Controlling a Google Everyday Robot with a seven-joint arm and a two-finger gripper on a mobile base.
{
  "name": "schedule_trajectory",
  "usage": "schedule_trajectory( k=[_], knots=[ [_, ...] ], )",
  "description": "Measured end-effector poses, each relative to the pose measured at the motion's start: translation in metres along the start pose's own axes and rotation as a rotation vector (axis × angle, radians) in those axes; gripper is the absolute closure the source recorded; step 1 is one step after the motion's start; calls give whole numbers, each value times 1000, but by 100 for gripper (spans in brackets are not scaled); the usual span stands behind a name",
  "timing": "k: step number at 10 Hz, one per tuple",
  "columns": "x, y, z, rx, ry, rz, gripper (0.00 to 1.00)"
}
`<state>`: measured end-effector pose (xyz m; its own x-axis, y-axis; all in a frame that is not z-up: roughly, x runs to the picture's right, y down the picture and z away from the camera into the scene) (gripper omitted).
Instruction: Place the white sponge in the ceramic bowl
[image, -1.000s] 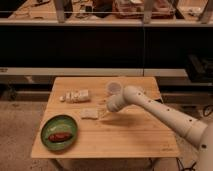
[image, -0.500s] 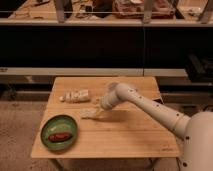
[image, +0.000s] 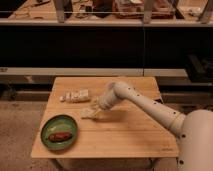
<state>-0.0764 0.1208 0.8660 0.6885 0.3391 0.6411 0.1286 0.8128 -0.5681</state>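
The white sponge (image: 89, 113) lies flat on the wooden table (image: 125, 137), left of centre. My gripper (image: 98, 106) is over the sponge's right end, reaching in from the right on the long white arm (image: 150, 106). Whether it touches the sponge I cannot tell. The green ceramic bowl (image: 60, 132) sits at the table's front left, to the left of the sponge and nearer the front. It holds a reddish-brown object (image: 58, 136).
A longer white lumpy bottle-like object (image: 75, 96) lies just behind the sponge towards the table's back left. Dark shelving and a counter with clutter stand behind the table. My white base fills the lower right corner.
The arm has swung left, bringing the gripper over the sponge's right end. The pale cup seen earlier is now hidden behind the arm.
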Motion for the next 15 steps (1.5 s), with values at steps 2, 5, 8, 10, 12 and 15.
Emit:
schedule_trajectory(
  k=[2,5,8,10,12,15],
  knots=[
    [-8,1,0,-27,-22,5,34],
    [1,-6,-2,-11,-7,18,20],
    [15,-3,4,-10,16,44,20],
    [23,-3,10,-2,29,44,20],
    [28,-3,16,6,43,34,34],
    [35,0,24,4,52,31,64]
  ],
)
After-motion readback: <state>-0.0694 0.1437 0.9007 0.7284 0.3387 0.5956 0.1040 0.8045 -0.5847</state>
